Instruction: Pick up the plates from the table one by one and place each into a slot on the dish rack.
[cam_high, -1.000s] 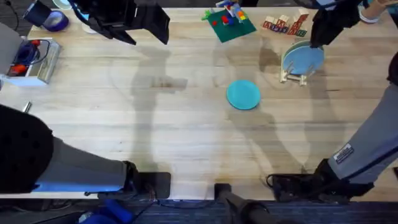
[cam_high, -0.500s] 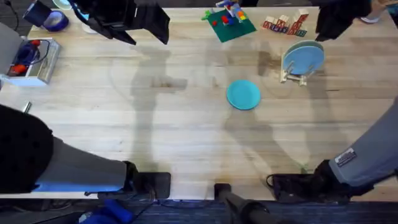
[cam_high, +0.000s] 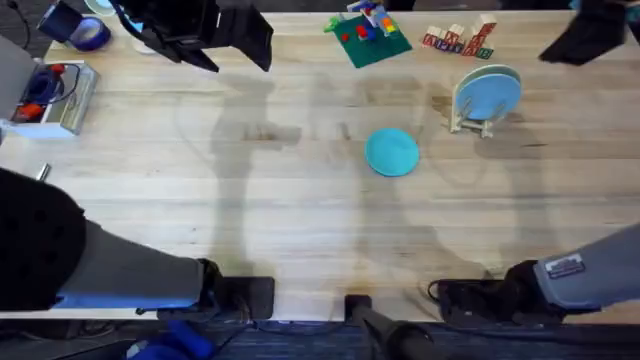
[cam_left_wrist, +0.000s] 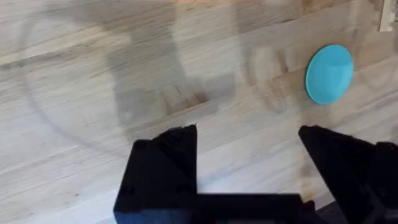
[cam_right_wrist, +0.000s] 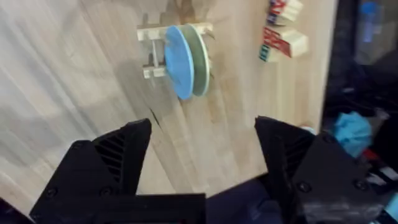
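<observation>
Right claw (cam_right_wrist: 202, 149) withdrawn from dish rack (cam_high: 472, 122) toward far right desk (cam_high: 300, 230) edge, fingers spread, empty. Pale blue plate (cam_high: 488, 96) left upright in rack. Teal plate (cam_high: 391, 152) unmoved, flat, left of rack. Left claw (cam_left_wrist: 247, 146) spread, empty.

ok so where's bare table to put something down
The widest bare patch of the light wooden tabletop runs along the near side, below the flat round teal plate. It is crowded at the far right: small wooden dish rack, lettered blocks, green toy board.
</observation>
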